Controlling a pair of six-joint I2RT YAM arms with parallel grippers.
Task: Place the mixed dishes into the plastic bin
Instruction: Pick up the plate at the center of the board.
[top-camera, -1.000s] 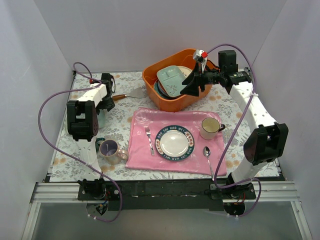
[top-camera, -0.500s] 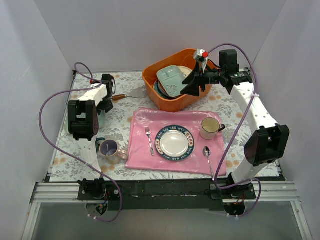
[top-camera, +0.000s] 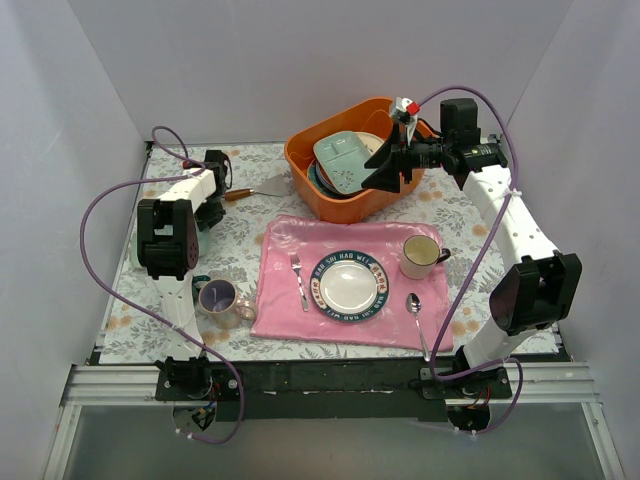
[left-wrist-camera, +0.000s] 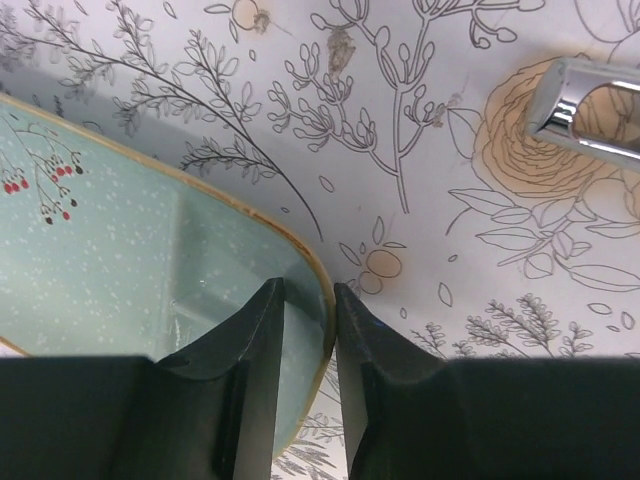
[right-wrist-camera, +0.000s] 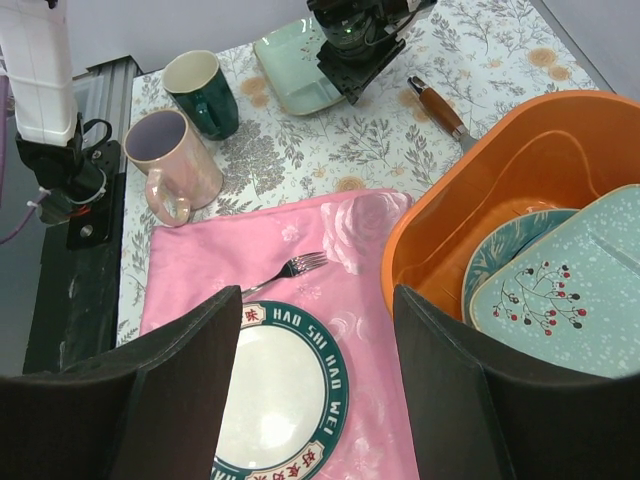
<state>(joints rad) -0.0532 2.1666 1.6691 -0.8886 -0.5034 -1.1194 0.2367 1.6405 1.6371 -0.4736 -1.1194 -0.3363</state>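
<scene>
The left pincer (left-wrist-camera: 305, 292) clamps the rim of a mint squarish plate (left-wrist-camera: 120, 270) lying on the desk (left-wrist-camera: 420, 150). The right pincer (right-wrist-camera: 315, 300) hangs spread wide at the orange bin (right-wrist-camera: 470, 190), with stacked plates (right-wrist-camera: 570, 290) inside.

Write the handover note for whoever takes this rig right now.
Left gripper: shut on the rim of the pale mint plate, which lies on the table left of the bin.
Right gripper: open and empty, above the orange bin.
Done: a squarish mint plate and a teal plate are in the bin.
Left: the gripped plate, the dark green mug and the lavender-lined mug, both mugs upright on the table.
</scene>
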